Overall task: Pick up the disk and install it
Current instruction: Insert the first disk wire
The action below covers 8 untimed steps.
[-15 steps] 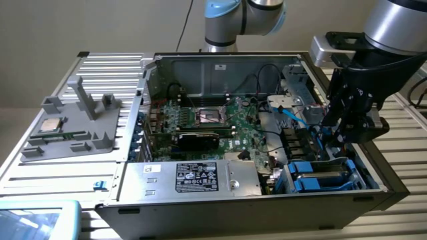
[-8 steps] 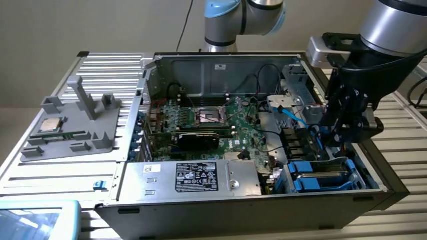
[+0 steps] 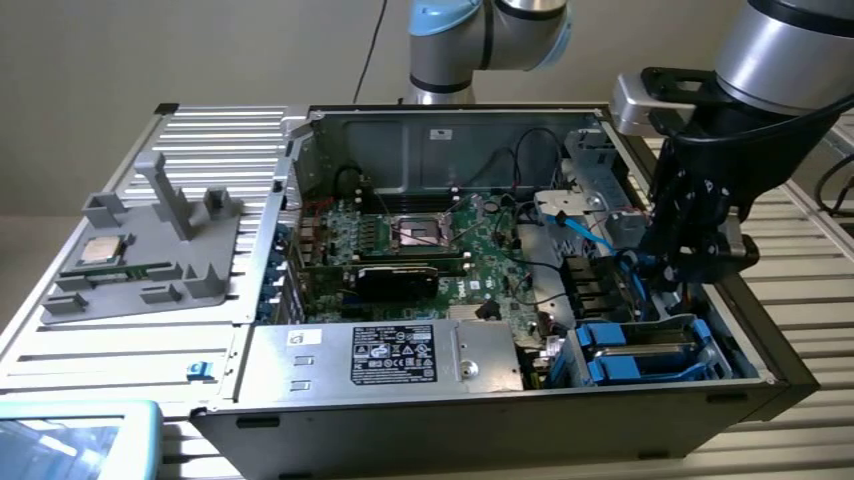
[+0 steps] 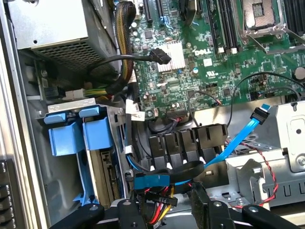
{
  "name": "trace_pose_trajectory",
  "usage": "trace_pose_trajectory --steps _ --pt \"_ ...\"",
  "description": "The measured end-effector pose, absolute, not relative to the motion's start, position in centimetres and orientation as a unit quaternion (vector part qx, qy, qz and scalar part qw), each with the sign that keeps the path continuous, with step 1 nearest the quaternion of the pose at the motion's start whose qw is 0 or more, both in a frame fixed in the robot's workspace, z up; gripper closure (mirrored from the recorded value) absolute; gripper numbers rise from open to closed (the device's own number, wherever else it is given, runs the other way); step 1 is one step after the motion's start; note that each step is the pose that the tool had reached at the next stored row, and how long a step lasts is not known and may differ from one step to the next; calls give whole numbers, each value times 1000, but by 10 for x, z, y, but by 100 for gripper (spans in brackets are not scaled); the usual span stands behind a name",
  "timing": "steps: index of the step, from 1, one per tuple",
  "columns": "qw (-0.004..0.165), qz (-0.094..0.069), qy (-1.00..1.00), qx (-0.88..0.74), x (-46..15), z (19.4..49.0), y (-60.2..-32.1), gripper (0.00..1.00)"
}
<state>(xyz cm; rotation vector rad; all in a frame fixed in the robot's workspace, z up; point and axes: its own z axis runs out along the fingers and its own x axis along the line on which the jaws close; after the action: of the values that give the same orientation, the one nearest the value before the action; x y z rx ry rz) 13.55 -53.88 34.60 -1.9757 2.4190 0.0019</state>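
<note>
The disk (image 3: 638, 350) lies in the drive bay at the near corner of the open computer case, on the exterior view's right. A grey face shows between its blue carrier rails. In the wrist view the blue carrier tabs (image 4: 78, 133) stand in the bay beside the power supply. My gripper (image 3: 683, 268) hangs inside the case just behind that bay, over a bundle of cables. It is open (image 4: 167, 211). Its black fingers (image 4: 206, 207) stand apart with nothing gripped. A blue connector (image 4: 151, 181) and red and yellow wires lie below and between them.
The silver power supply (image 3: 400, 355) fills the case's near side, with the green motherboard (image 3: 427, 240) behind it. A blue data cable (image 4: 238, 140) loops across black connectors (image 4: 186, 143). A grey fixture holding a CPU chip (image 3: 100, 250) stands outside the case on the exterior view's left.
</note>
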Motion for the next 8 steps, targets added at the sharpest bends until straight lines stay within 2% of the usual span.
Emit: trace_pose_trajectory --steps 1,2,3,8 --pt "9 1 775 -632 136 346 -539 57" --pt "9 1 775 -632 136 346 -539 57" --pt "9 1 775 -631 136 346 -539 63" --pt "9 0 776 -631 136 347 -536 64"
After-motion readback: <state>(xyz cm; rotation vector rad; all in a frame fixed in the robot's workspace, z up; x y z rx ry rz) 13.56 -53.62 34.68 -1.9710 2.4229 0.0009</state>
